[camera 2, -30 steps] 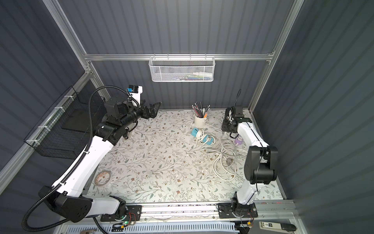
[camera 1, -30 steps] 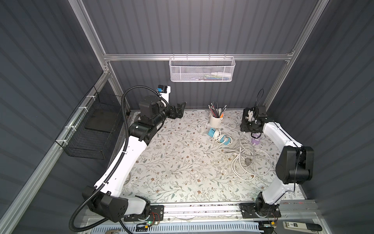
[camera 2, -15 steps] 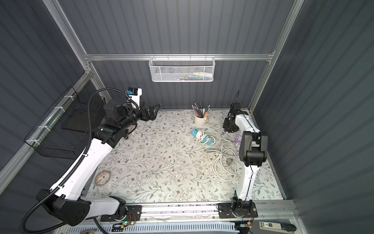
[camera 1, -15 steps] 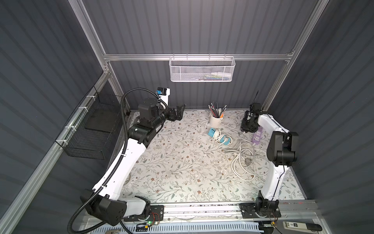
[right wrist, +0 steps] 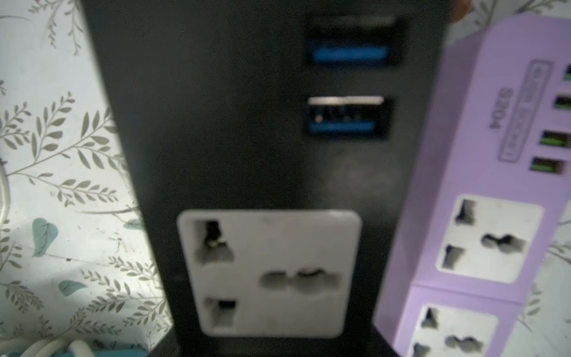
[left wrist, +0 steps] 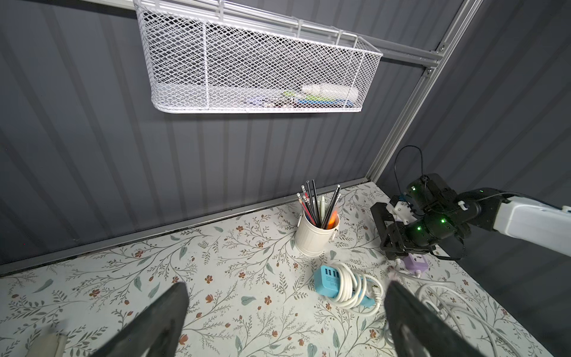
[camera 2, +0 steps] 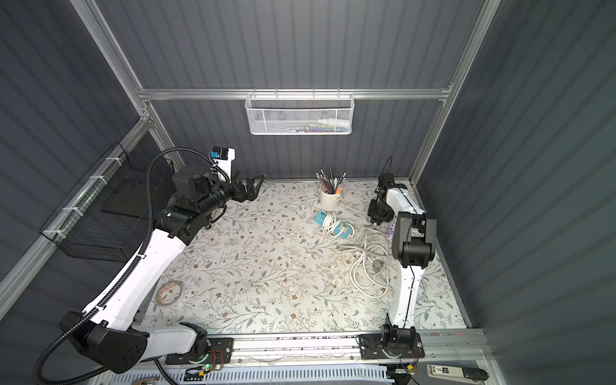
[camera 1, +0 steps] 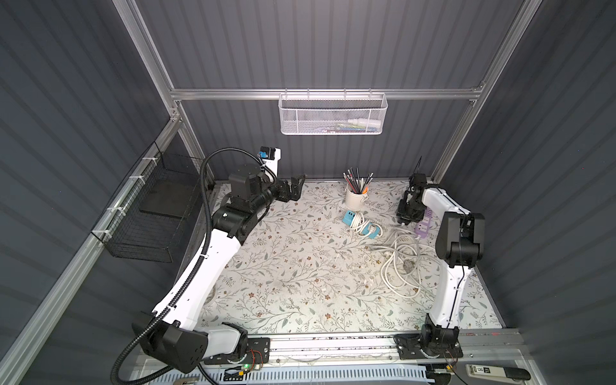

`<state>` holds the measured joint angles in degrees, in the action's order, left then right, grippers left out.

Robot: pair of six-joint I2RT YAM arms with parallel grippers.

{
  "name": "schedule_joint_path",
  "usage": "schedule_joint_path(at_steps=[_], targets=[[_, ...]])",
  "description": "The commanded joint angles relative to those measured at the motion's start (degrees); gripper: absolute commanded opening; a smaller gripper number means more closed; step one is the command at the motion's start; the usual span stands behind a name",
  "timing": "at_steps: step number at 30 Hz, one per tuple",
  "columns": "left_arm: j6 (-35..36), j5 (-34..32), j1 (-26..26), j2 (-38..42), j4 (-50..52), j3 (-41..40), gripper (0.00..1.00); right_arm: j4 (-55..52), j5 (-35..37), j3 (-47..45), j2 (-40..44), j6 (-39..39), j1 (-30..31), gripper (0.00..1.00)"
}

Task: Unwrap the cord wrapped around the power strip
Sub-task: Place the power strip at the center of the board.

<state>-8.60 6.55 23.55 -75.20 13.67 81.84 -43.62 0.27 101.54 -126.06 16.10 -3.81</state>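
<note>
You are holding a black strip (right wrist: 262, 148) in the half-shut right gripper (camera 1: 406, 217) at the back right corner of the desk (camera 1: 300, 273). The wrapped blue strip (camera 1: 349, 219) by the back edge is probably needing your wide-open, empty left gripper (left wrist: 285, 290).

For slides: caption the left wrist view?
Open left claw faces cord-wrapped blue power strip beside pencil cup.

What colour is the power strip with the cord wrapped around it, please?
Light blue power strip, white cord; clearest in the left wrist view.
</note>
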Motion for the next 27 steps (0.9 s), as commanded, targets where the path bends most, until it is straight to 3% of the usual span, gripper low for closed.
schedule_joint_path(at_steps=[1, 5, 11, 27], targets=[[-0.4, 1.3, -0.2, 1.6, -0.9, -0.3, 1.0, -1.9, -0.3, 2.9, -2.1, 0.4, -0.5, 0.0], [-0.5, 2.0, -0.2, 1.6, -0.4, -0.4, 1.0, -2.6, -1.3, 4.1, -3.7, 0.9, -0.5, 0.02], [-1.0, 2.9, -0.2, 1.1, 0.3, -2.4, 1.0, -1.1, -1.9, 1.6, -2.9, 1.0, -0.5, 0.36], [-1.7, 3.4, -0.2, 0.0, 0.0, -2.7, 1.0, 2.0, -2.2, -2.4, 0.9, 0.7, -0.5, 0.82]])
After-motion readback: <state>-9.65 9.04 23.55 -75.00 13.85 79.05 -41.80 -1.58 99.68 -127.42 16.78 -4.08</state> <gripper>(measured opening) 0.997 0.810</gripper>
